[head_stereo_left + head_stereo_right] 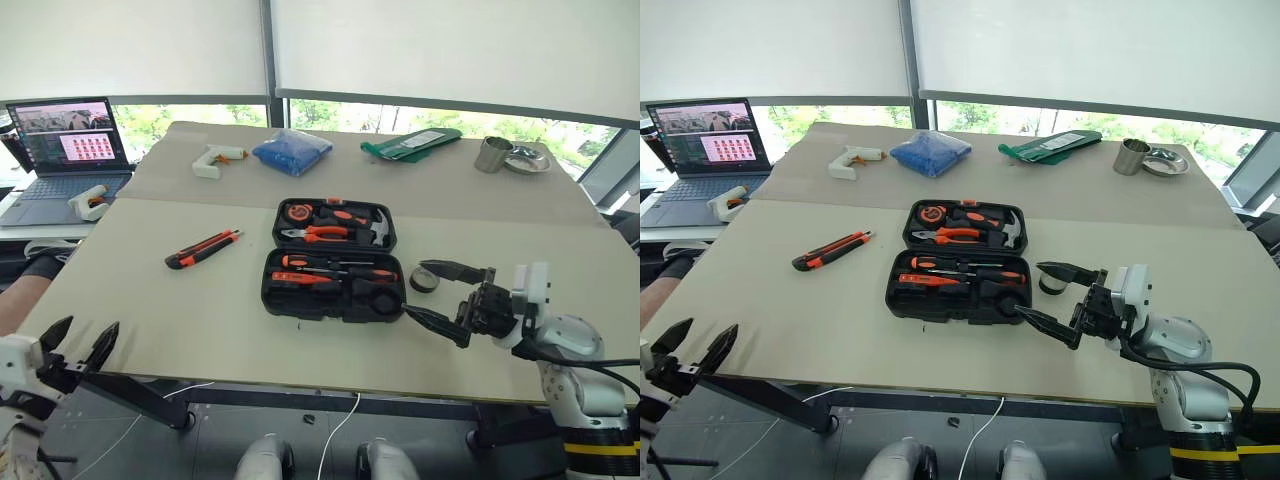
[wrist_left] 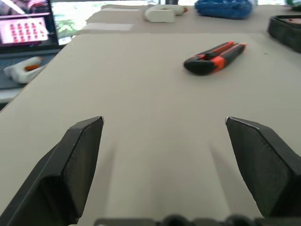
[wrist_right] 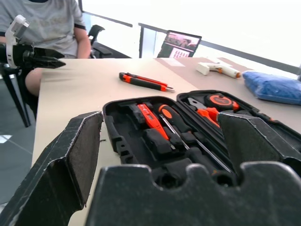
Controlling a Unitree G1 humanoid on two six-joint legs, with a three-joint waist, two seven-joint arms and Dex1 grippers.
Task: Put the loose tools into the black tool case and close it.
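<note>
The black tool case (image 1: pixel 332 259) lay open mid-counter (image 1: pixel 200 330), the utility knife (image 1: pixel 203 248) left of it, the tape roll (image 1: pixel 424 279) just right. Both end effectors, left (image 1: pixel 82 343) and right (image 1: pixel 440 297), were spread, empty.

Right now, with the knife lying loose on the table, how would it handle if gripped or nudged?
The knife looks rigid and flat-sided, so it would probably slide, not roll. Its slim body likely makes it light. It lies flat on the table, leaving little to grip under.
</note>
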